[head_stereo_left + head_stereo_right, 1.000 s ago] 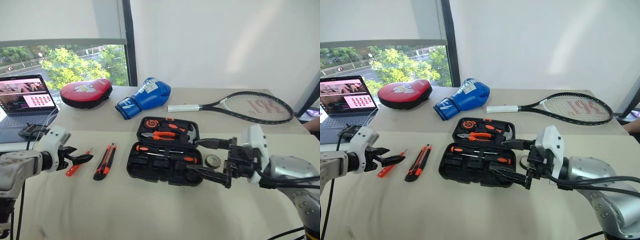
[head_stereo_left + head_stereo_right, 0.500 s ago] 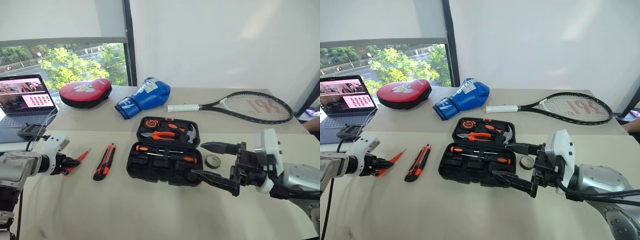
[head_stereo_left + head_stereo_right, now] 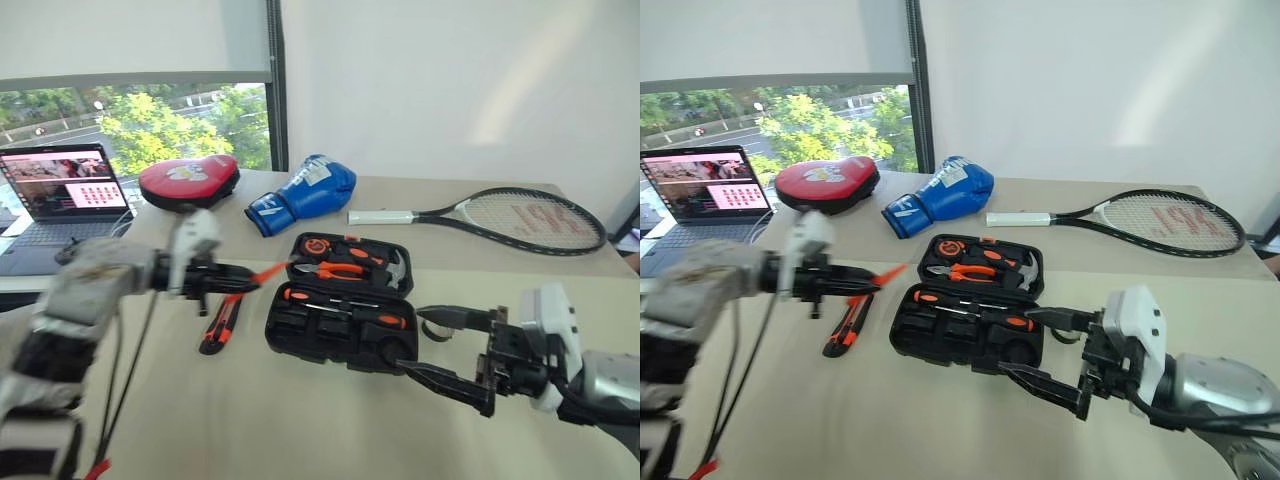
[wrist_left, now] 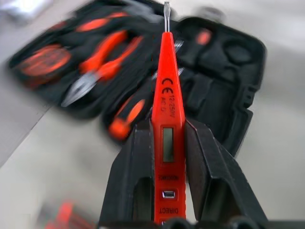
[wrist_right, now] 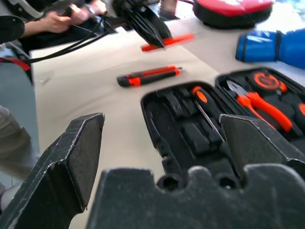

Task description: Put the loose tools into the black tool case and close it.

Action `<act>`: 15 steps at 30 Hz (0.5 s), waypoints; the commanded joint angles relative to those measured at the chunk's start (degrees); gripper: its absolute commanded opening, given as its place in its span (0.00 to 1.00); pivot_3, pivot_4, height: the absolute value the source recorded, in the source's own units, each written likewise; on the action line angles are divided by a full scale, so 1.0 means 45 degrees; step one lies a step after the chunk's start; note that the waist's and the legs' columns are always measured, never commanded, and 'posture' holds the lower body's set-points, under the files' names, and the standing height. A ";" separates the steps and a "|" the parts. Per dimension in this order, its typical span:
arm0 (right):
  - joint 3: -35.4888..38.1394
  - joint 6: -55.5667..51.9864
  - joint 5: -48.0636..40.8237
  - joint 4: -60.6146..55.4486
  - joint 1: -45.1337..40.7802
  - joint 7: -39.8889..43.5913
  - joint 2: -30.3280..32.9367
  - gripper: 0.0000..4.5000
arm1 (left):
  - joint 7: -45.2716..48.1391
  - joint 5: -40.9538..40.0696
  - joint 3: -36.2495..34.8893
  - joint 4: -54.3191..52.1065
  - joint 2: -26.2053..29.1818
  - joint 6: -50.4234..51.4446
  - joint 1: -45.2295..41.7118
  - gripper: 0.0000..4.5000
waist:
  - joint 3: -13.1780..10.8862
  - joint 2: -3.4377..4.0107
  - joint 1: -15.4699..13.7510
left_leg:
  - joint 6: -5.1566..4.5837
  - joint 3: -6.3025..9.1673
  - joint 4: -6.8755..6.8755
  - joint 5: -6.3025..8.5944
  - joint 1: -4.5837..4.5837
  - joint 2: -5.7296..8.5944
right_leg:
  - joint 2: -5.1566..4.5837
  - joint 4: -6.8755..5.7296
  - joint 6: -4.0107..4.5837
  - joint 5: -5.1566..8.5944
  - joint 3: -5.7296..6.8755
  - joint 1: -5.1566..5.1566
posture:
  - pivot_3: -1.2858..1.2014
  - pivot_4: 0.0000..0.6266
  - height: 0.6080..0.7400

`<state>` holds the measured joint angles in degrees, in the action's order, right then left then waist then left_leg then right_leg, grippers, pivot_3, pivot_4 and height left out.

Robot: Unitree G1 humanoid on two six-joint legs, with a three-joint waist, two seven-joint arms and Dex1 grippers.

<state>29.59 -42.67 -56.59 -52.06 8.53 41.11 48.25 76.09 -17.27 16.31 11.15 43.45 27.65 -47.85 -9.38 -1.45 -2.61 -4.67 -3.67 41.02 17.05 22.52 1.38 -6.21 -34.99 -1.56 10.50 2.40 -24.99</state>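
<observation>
Left pincer (image 4: 167,143) was clamped on the slim orange screwdriver (image 4: 167,100), one finger (image 4: 136,167) each side of the handle, flat tip pointing out past the fingers. It hung above the surface (image 3: 300,420), just left of the black tool case (image 3: 340,300), with the tool's tip aimed toward the case.

The case lay open and flat. Far half held the orange-handled pliers (image 3: 335,268) and a hammer (image 3: 392,268). Near half held two black-and-orange screwdrivers (image 3: 340,305) in their slots, with other slots empty.

The orange-black utility knife (image 3: 220,322) lay loose on the surface left of the case, below the left pincer. The small grey-black roll (image 3: 1068,336) sat by the case's right edge, mostly hidden behind the right pincer.

Right pincer (image 3: 445,350) was wide, nothing between its fingers, hovering off the case's near-right corner.

Behind the case: tennis racket (image 3: 520,215), blue boxing glove (image 3: 305,192), red padded mitt (image 3: 190,180), and a laptop (image 3: 65,190) far left.
</observation>
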 commanded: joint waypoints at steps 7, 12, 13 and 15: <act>0.4170 0.0880 -0.0459 -0.1759 0.4614 -0.0256 -0.0586 1.00 | 0.1611 0.3322 0.2255 0.5812 -0.2740 -0.4966 -0.2896 0.10 | -0.0005 -0.0009 0.0172 | -0.0099 -0.0005 0.0084 0.0055 0.0054 -0.0014 | 0.0017 0.0003 -0.0052 0.0000 -0.0006 -0.0018 | 0.52 0.24 1.00; 0.4838 0.2244 -0.0770 -0.1764 0.6513 -0.0372 -0.0637 1.00 | 0.1744 0.4241 0.2470 0.6787 -0.3477 -0.5836 -0.3216 0.10 | -0.0006 -0.0010 0.0122 | -0.0169 -0.0001 0.0155 0.0098 0.0079 -0.0018 | 0.0002 0.0008 -0.0104 -0.0019 -0.0012 -0.0010 | 0.52 0.24 1.00; 0.4823 0.2515 -0.0810 -0.1764 0.6758 -0.0467 -0.0587 1.00 | 0.1778 0.4315 0.2429 0.6861 -0.3584 -0.5852 -0.3252 0.10 | -0.0006 -0.0010 0.0110 | -0.0173 -0.0001 0.0161 0.0101 0.0078 -0.0018 | -0.0005 0.0008 -0.0107 -0.0020 -0.0015 -0.0007 | 0.52 0.24 1.00; 0.4658 0.3017 -0.0811 -0.1764 0.7198 -0.0641 -0.0480 1.00 | 0.1852 0.4509 0.2388 0.7125 -0.3772 -0.6087 -0.3329 0.10 | -0.0006 -0.0010 0.0102 | -0.0179 0.0000 0.0174 0.0104 0.0079 -0.0015 | -0.0015 0.0008 -0.0116 -0.0025 -0.0019 -0.0005 | 0.52 0.24 1.00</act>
<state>49.29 -32.42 -59.36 -59.18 40.03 39.02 45.57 83.39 2.37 26.98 42.56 27.23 1.55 -61.56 -9.41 -1.50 -2.16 -5.48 -3.67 41.82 17.52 22.88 1.31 -6.32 -34.95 -2.10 10.38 2.31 -25.02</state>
